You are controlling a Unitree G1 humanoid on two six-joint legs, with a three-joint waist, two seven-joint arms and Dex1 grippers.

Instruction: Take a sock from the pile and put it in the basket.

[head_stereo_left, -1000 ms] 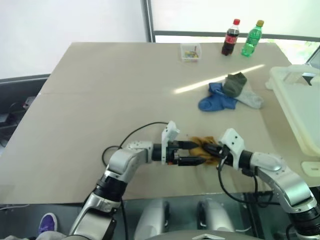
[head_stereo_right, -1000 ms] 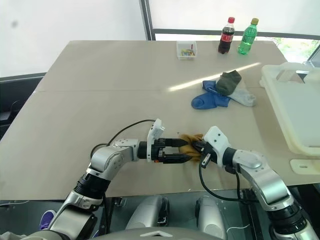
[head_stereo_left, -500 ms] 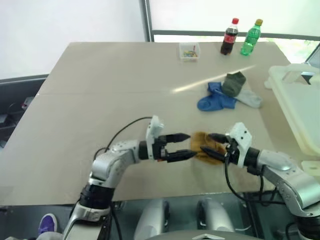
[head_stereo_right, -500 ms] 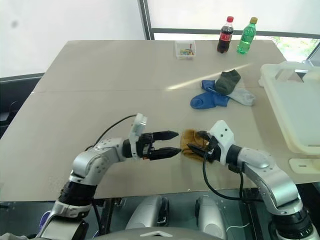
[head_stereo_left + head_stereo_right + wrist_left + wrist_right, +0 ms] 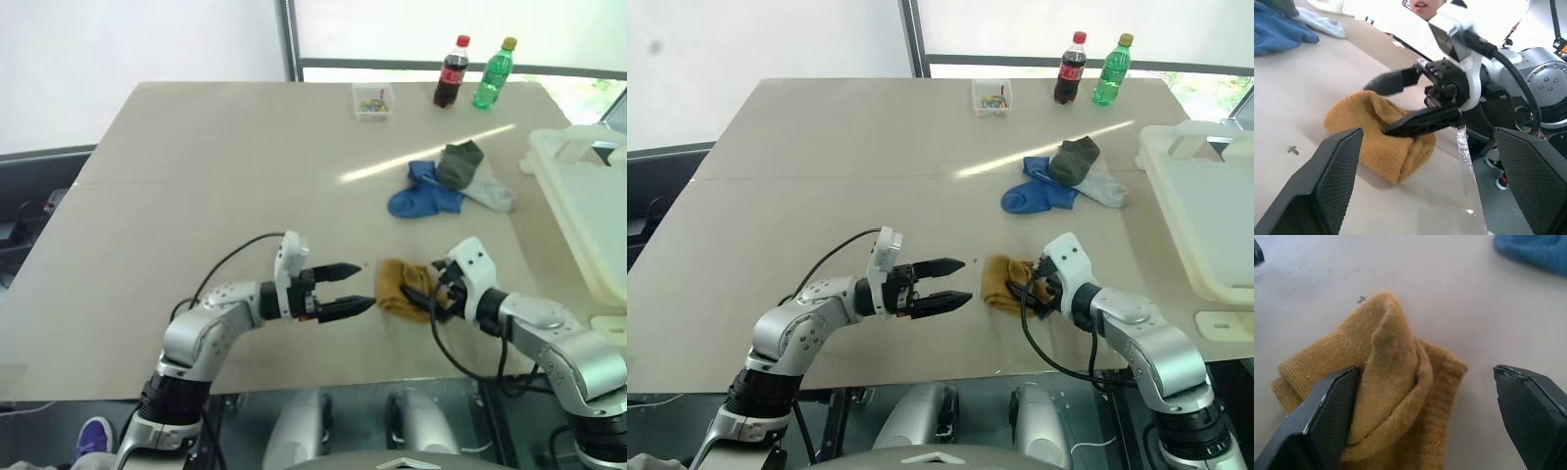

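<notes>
Mustard-yellow sock (image 5: pixel 402 291) lies bunched on the near part of the tabletop (image 5: pixel 196 176), apart from the rest of the pile (image 5: pixel 446 181), which sits farther off and to the right. Our right tool (image 5: pixel 419 292) is released, its black fingers spread wide and straddling the right side of the sock, one finger over the folded cloth and one low beside it. Our left tool (image 5: pixel 345 288) is also released and empty, pointing level at the sock from the left, just short of it.

We judge the step in hand to be the grasp. To do it well, we should settle the right fingers deeper around the thick fold, so they close on several layers and not on a loose edge that could slip out. We should keep the left tool back so the two do not collide. Once clenched, we lift straight up before swinging right toward the basket (image 5: pixel 588 211), which stands well apart at the tabletop's right edge, and clear its thick rim before letting go.
</notes>
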